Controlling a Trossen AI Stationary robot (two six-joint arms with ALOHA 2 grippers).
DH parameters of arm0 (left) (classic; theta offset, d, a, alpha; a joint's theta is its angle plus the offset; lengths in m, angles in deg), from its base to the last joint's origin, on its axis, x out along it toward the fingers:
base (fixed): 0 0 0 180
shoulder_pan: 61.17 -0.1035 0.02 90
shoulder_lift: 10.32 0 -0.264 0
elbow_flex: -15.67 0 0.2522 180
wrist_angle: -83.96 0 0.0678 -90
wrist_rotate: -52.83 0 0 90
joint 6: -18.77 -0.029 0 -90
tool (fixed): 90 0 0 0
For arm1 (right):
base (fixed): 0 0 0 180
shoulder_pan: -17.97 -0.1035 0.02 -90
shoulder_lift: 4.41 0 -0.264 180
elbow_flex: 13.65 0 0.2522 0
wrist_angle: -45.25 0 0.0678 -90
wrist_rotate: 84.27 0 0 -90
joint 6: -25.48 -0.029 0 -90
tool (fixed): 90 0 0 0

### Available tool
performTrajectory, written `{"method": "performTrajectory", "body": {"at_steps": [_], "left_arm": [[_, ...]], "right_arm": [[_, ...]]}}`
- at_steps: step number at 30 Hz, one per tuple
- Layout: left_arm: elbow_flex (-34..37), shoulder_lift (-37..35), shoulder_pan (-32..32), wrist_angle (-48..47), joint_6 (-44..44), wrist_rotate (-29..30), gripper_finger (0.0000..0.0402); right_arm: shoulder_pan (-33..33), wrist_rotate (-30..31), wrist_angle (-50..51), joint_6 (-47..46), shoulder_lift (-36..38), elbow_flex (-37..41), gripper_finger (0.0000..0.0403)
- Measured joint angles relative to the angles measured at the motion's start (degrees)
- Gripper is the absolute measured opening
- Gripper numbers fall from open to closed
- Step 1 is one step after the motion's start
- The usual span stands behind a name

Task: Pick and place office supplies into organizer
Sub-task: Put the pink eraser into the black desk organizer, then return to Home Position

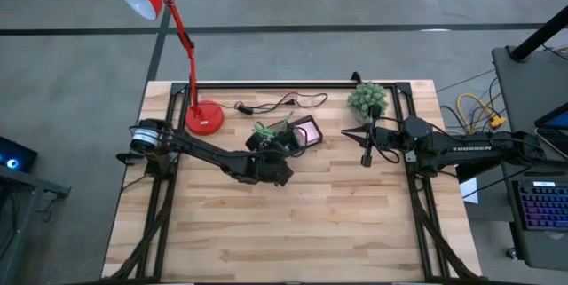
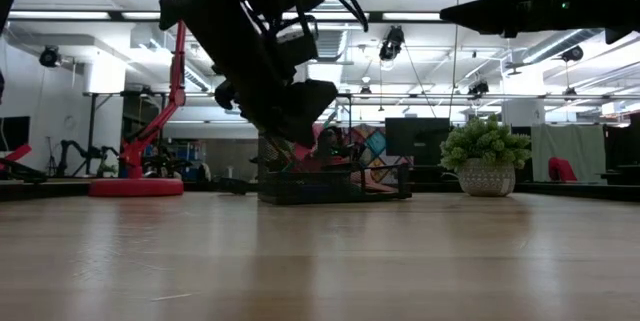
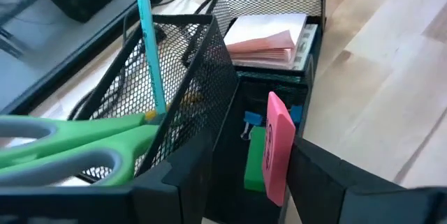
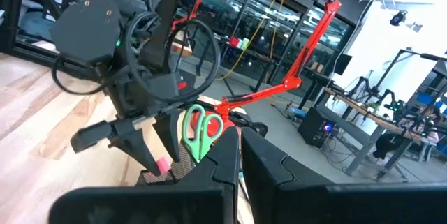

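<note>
High view: I read the left gripper [image 1: 277,147] just left of frame centre, directly over the organizer [image 1: 300,134], whose far end with the pink sticky-note pad [image 1: 310,131] shows beside it; the left arm is clearly the nearer one; the right gripper [image 1: 366,157] waits right of centre, well apart, below the plant [image 1: 367,98]; the arm covers most of the tray, so its compartments are not readable here.

Low view: the organizer [image 2: 330,183] sits mid-frame on the table [image 2: 320,261]; the left arm's dark bulk hangs over its left end and hides what it holds.

Left wrist view: the fingers are part open around a pink eraser [image 3: 278,146], on edge, its long axis running down toward the low front compartment just beneath; the scissors [image 3: 77,147] and teal pen [image 3: 149,42] stand in the tall mesh cup at left; the compartment floor is in shadow.

Right wrist view: its own fingers [image 4: 279,172] sit almost touching, holding nothing; the scissors [image 4: 201,130] show mid-frame.
</note>
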Motion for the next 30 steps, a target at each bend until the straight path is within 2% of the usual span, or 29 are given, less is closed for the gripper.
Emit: {"method": "performTrajectory", "body": {"at_steps": [17,27,30], "left_arm": [[0.2,3.5,0.0,-0.2,-2.9,0.7,0.016],[0.0,3.5,0.0,-1.1,-4.1,0.4,0.0217],[-0.1,3.5,0.0,-1.1,-4.0,0.3,0.0223]], "right_arm": [[0.0,0.0,0.0,0.0,0.0,0.0,0.0008],[0.0,0.0,0.0,0.0,0.0,0.0,0.0008],[0.0,0.0,0.0,0.0,0.0,0.0,0.0008]]}}
